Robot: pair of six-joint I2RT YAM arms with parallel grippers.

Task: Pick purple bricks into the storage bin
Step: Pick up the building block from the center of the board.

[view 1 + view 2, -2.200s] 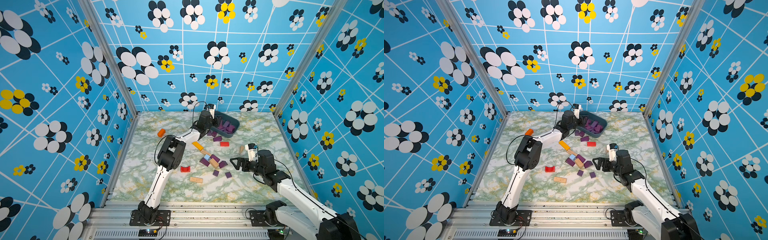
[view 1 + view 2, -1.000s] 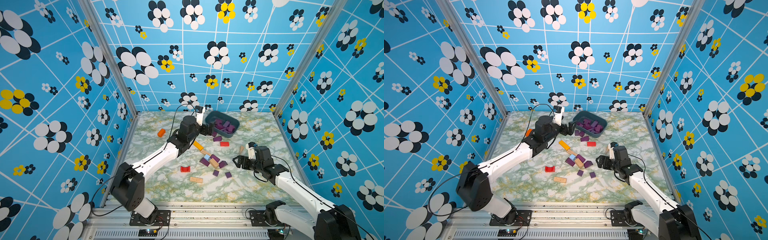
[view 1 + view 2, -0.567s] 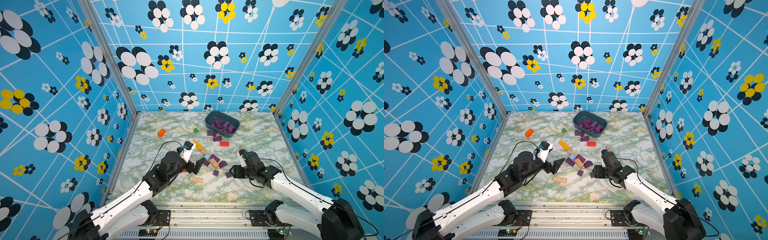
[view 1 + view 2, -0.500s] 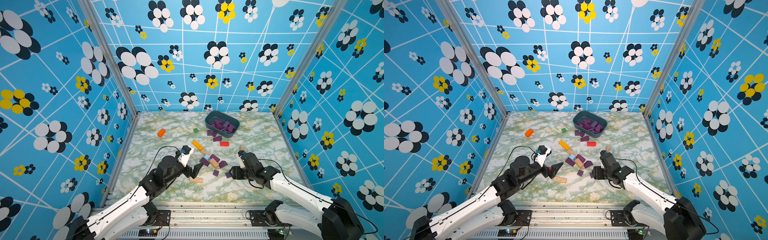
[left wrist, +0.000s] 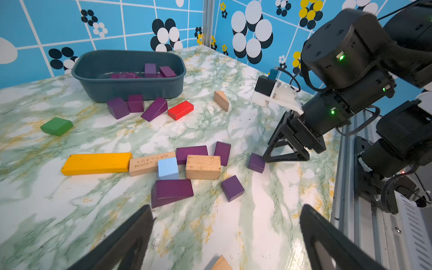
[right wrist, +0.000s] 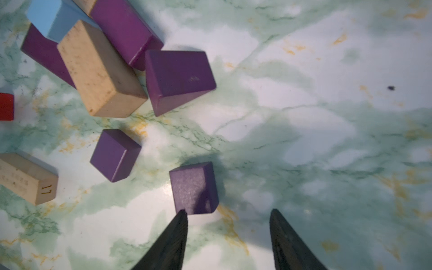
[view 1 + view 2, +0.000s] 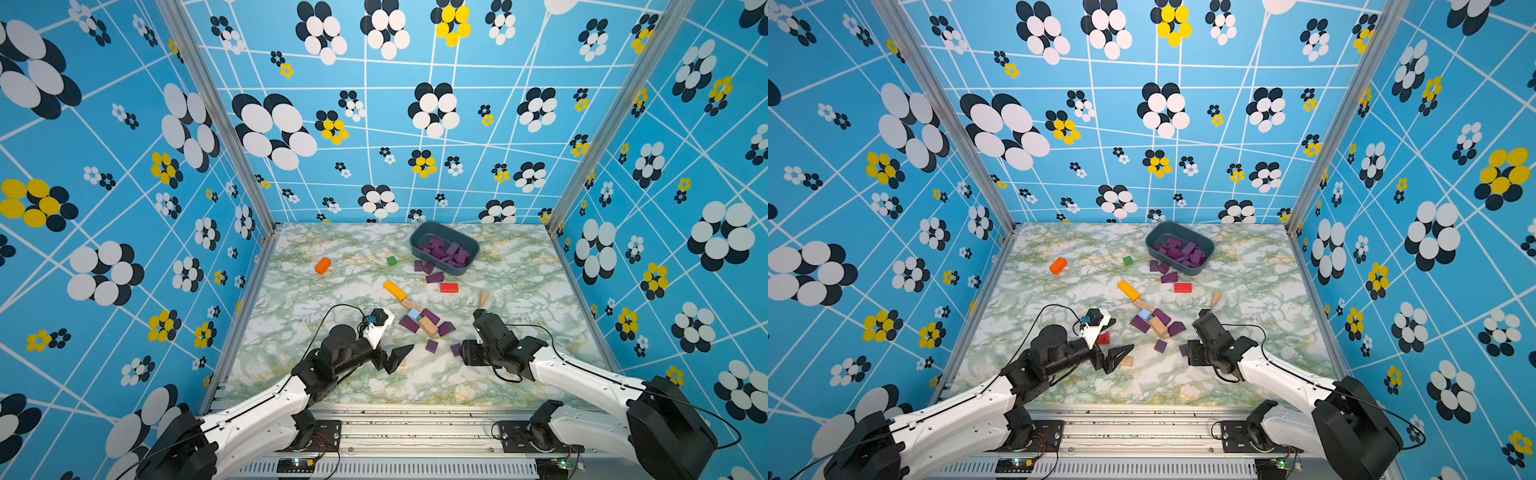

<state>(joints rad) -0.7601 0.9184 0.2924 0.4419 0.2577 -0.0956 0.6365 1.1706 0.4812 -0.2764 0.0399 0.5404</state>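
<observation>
My left end effector [image 5: 225, 209] hangs released, spread wide over the bench [image 5: 210, 233]. My right end effector [image 6: 229, 211] is parted, grasping nothing, one purple brick [image 6: 194, 187] just beside it.

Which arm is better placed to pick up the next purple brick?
Right. Its claw is low, fingertips just short of a small dark-purple wooden cube. The left claw hangs open farther off, near a tan wooden block.

purple bricks [image 7: 434, 277], slate-blue storage bin [image 7: 455, 271]
</observation>
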